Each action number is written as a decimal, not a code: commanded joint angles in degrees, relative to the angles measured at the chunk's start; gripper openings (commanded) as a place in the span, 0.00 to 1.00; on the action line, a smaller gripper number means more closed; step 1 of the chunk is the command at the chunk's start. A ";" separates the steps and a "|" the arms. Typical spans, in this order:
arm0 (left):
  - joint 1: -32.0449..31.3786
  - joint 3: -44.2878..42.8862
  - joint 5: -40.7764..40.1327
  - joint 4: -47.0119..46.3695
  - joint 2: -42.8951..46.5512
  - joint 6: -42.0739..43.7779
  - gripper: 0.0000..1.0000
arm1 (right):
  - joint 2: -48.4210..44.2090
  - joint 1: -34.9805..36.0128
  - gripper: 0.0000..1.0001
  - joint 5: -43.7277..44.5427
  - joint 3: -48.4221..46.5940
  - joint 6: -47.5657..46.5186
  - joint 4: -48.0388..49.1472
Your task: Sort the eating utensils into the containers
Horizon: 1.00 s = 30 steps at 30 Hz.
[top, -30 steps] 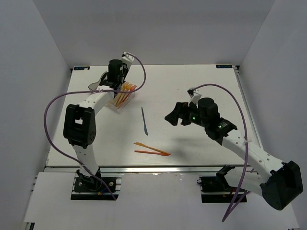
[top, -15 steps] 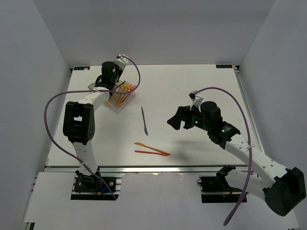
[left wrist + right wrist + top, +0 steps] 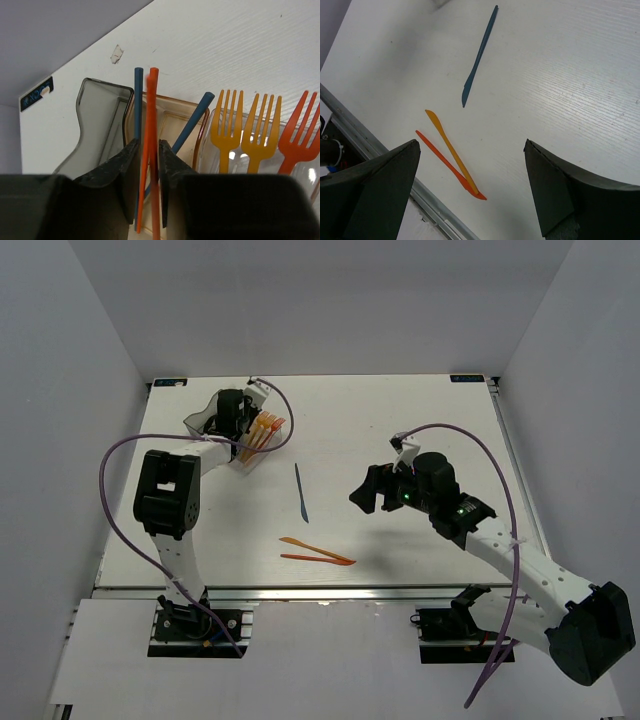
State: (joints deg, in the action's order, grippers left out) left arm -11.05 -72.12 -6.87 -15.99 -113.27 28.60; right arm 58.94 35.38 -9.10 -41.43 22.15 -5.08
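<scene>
The containers [image 3: 205, 423] stand at the table's far left: a smoky grey bin [image 3: 97, 120], an amber bin [image 3: 172, 117] and a clear bin [image 3: 215, 160]. Three orange and yellow forks [image 3: 260, 127] lean in the clear bin. Two dark blue handles [image 3: 192, 125] and two orange handles [image 3: 152, 100] stand in the amber bin. My left gripper [image 3: 149, 150] sits over the amber bin, its jaws a narrow gap apart around the orange handles. A blue knife [image 3: 299, 492], a yellow knife [image 3: 451, 150] and an orange knife [image 3: 445, 162] lie on the table. My right gripper [image 3: 471, 145] hangs wide open above them, holding nothing.
The table's metal front rail [image 3: 395, 170] runs just below the two crossed knives. The purple cables [image 3: 470, 435] arc over both arms. A torn white patch [image 3: 116, 53] marks the tabletop behind the bins.
My left gripper has moved down over the amber bin and its jaws have loosened around the orange handles. The right arm has shifted slightly, still open.
</scene>
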 commanded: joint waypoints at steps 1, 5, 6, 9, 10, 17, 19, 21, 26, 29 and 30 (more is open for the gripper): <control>0.06 -0.48 0.89 -1.85 3.15 -0.83 0.34 | -0.14 0.13 0.89 0.75 0.12 -1.50 0.60; 0.06 0.57 0.90 -2.21 3.94 -0.48 0.51 | -0.40 0.13 0.89 1.37 0.12 -2.02 0.07; 0.06 0.75 0.98 -2.12 4.11 -0.39 0.54 | -0.58 0.13 0.89 1.46 0.03 -2.20 -0.02; -0.03 0.49 0.90 -2.03 5.60 -1.35 0.54 | -0.58 0.13 0.89 2.33 -0.23 -2.73 -0.37; 0.06 -0.04 0.90 -1.68 6.30 -2.57 0.55 | -0.40 0.05 0.89 3.03 -0.23 -2.73 -0.37; -3.88 -16.26 -9.10 12.78 12.20 -13.99 0.98 | 10.56 0.31 0.89 -2.84 -7.23 -9.39 -2.38; -5.29 -24.78 -17.24 26.71 11.06 -21.95 0.98 | 16.89 2.57 0.89 -1.11 -10.50 -13.25 -6.50; -6.97 -34.38 -21.85 39.71 10.97 -29.88 0.98 | 22.17 7.13 0.85 1.79 -15.07 -15.55 -10.99; -6.88 -19.90 -13.11 47.81 26.11 -51.96 0.98 | 29.20 16.55 0.60 6.73 -20.18 -18.89 -14.26; -6.88 -6.32 -10.35 43.42 40.26 -53.74 0.98 | 31.75 20.86 0.55 6.38 -20.88 -21.70 -13.90; -6.88 0.33 -10.96 43.06 43.11 -53.65 0.98 | 32.55 23.05 0.54 6.64 -21.06 -21.80 -14.16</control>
State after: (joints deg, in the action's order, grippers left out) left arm -18.41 -82.74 -19.70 21.69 -78.43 -17.30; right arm 90.15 55.35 -4.10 -60.07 4.47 -17.10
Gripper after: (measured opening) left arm 0.982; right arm 0.549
